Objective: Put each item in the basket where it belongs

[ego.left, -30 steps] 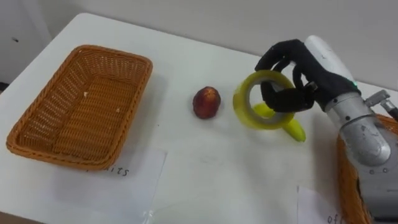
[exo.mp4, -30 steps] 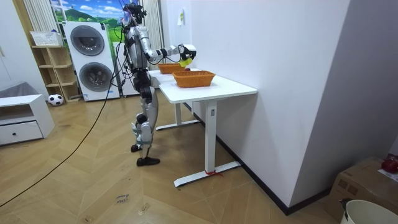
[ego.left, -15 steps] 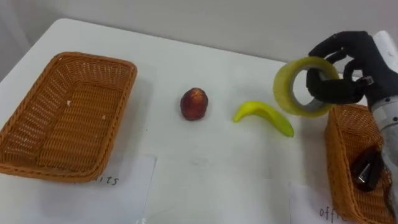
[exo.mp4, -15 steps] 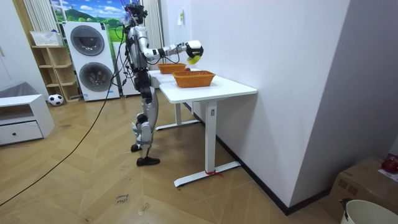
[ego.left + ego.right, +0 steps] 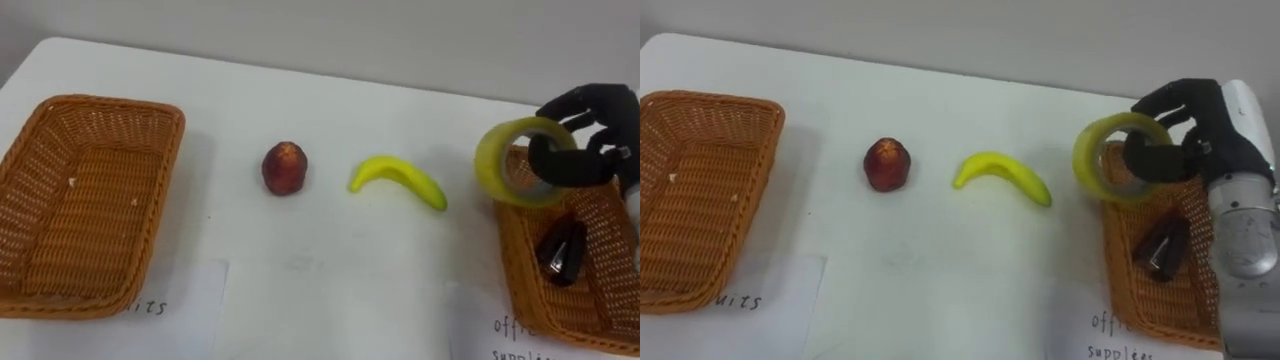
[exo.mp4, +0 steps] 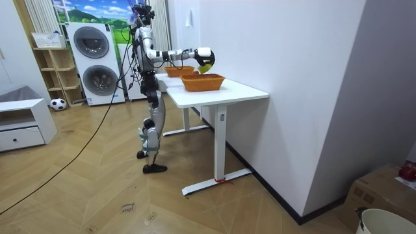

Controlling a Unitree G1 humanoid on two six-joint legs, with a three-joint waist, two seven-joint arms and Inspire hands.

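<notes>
Tape roll (image 5: 489, 166) in right hand (image 5: 577, 168) over right basket (image 5: 512, 265); banana (image 5: 398, 178), apple (image 5: 284, 167) leftward.

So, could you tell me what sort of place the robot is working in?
Probably a home-like room, perhaps a laundry corner: stacked washing machines beside a shelf, a wood floor, and a white table against the wall.

My right hand (image 5: 1202, 128) sits at the right edge of the eye views, in the upper half. Its dark fingers curl over the yellow tape roll (image 5: 490, 168) and the thumb hooks through it, gripping it on edge. The silver forearm (image 5: 1240, 235) runs down to the lower right corner. In the room view I'm standing upright, right arm (image 6: 182, 53) stretched level toward that view's right.
</notes>
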